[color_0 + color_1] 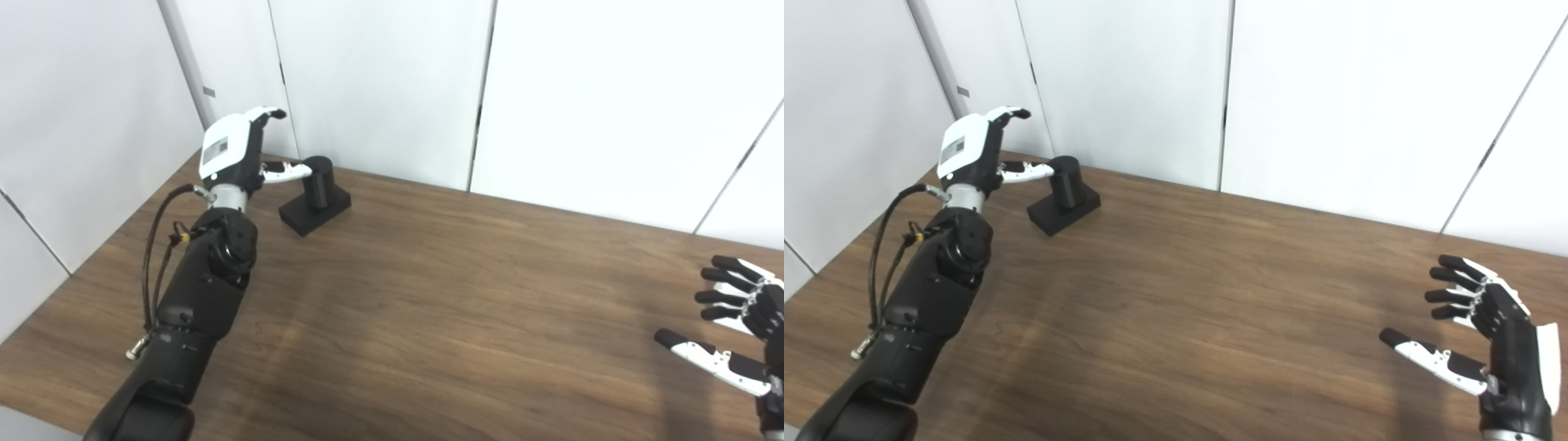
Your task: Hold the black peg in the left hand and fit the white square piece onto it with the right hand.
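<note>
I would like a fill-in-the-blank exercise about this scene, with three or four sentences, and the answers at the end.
1. The black peg stands on a black ____.
2. The left hand is open, and its thumb reaches toward the ____.
3. The right hand is open and holds ____.
4. The peg stands near the table's ____ left corner.

Missing words: base; peg; nothing; far

You see one black peg [318, 180] on one table [429, 294], and two robot hands: left [236, 150], right [1488, 340].
</note>
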### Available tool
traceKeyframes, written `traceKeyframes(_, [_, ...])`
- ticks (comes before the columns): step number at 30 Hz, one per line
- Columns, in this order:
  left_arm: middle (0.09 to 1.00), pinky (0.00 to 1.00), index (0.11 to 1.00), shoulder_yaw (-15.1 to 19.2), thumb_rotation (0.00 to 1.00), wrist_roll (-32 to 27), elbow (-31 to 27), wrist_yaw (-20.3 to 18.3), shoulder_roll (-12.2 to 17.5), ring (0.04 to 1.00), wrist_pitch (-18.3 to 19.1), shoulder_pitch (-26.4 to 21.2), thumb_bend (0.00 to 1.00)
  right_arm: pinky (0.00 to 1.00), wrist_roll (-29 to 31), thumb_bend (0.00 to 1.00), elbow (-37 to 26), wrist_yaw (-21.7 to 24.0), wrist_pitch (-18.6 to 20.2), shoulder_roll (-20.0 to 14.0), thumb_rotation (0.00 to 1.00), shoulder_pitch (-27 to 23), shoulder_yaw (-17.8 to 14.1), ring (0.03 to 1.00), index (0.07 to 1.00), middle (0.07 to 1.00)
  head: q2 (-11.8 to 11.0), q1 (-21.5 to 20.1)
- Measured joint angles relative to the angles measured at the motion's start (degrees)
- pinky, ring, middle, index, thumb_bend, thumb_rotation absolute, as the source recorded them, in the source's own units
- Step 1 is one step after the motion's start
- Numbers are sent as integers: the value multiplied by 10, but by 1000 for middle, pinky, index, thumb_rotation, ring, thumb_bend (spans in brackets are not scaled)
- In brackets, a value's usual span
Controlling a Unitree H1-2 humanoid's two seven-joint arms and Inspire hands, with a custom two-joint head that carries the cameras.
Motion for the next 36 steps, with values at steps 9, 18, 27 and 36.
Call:
traceKeyframes(9, [929, 705, 776, -29, 462, 0, 1, -48, 5, 919, 75, -47, 1000, 497, -1, 559, -3, 0, 3, 0, 0, 0, 1, 594, 697, 661, 0, 2])
traceKeyframes(18, [962, 736, 774, -60, 521, 35, 6, -143, 22, 958, 95, -52, 1000, 487, -3, 556, -3, 0, 4, 1, 0, 0, 1, 572, 705, 671, 3, -2])
traceKeyframes(27, [949, 742, 778, -73, 550, 85, 27, -185, 37, 944, 95, -66, 1000, 479, -9, 561, -4, 0, 11, 3, 0, 0, 1, 566, 703, 672, 4, -4])
traceKeyframes(36, [982, 810, 838, -80, 534, 125, 80, -186, 37, 971, 95, -68, 1000, 471, -8, 555, -4, 0, 11, 2, 0, 0, 0, 562, 699, 671, 5, -5])
